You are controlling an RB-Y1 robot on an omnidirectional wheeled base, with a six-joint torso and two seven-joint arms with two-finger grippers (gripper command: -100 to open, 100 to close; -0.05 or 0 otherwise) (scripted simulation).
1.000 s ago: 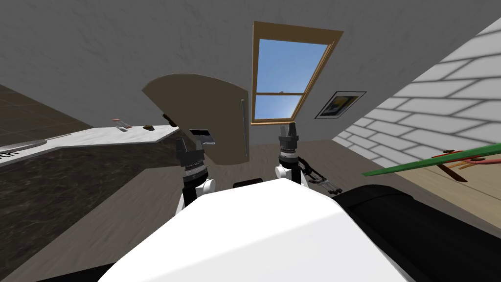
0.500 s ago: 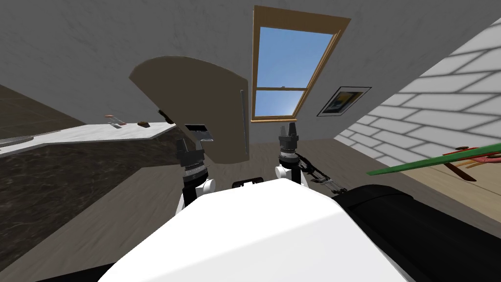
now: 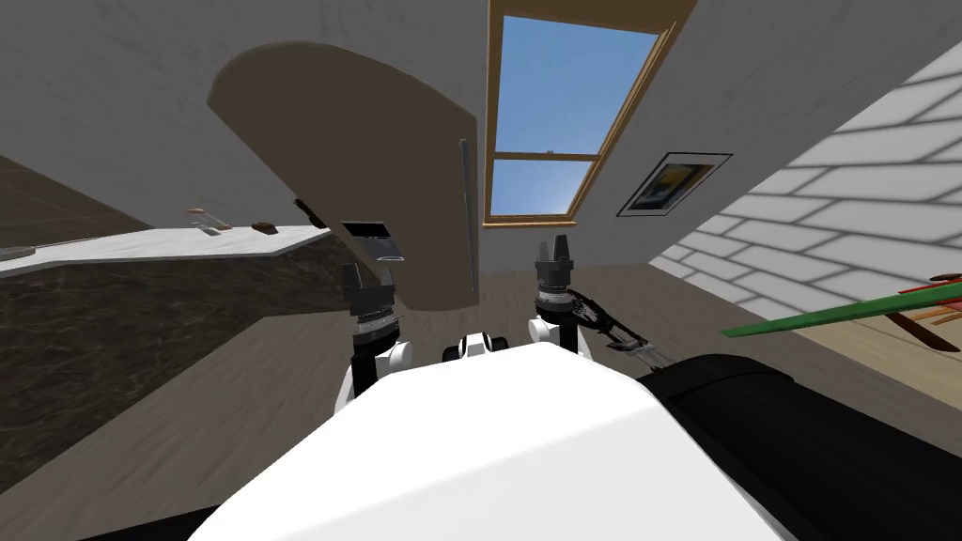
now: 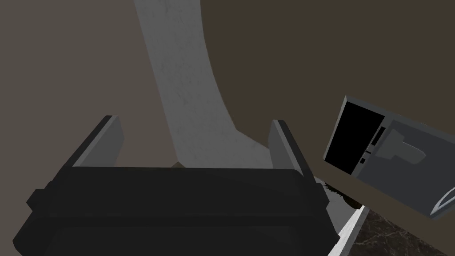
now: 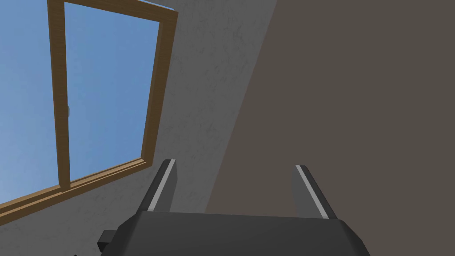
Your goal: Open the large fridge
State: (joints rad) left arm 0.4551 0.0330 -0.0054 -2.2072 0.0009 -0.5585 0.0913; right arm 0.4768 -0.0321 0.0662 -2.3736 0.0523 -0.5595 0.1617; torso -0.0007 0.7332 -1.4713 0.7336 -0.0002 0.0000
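Grey walls ahead of you, a wood-framed window [image 3: 550, 122] set in them, brown floor [image 3: 235, 413] below, white brick wall [image 3: 845, 207] off to the right. Biggest thing first: the large fridge [image 3: 376, 141], a tall dull-brown slab, stands straight in front of you against the grey wall, just left of the window. Left of it runs the worktop [image 3: 141, 246], pale on top with a dark marbled front. A green plank [image 3: 845, 315] pokes in at the right edge, and a framed picture [image 3: 672, 183] hangs right of the window. On the fridge front, a long thin grey handle [image 3: 465, 207] runs along the edge nearest the window, and a grey dispenser panel [image 3: 373, 239] sits lower down. Your left claw [image 3: 367, 274] is up near that dispenser, blades wide apart, nothing between them. Your right claw [image 3: 554, 249] is raised under the window, just right of the handle edge, also spread wide and holding nothing. Small items [image 3: 209, 218] lie on the worktop, too tiny to name.
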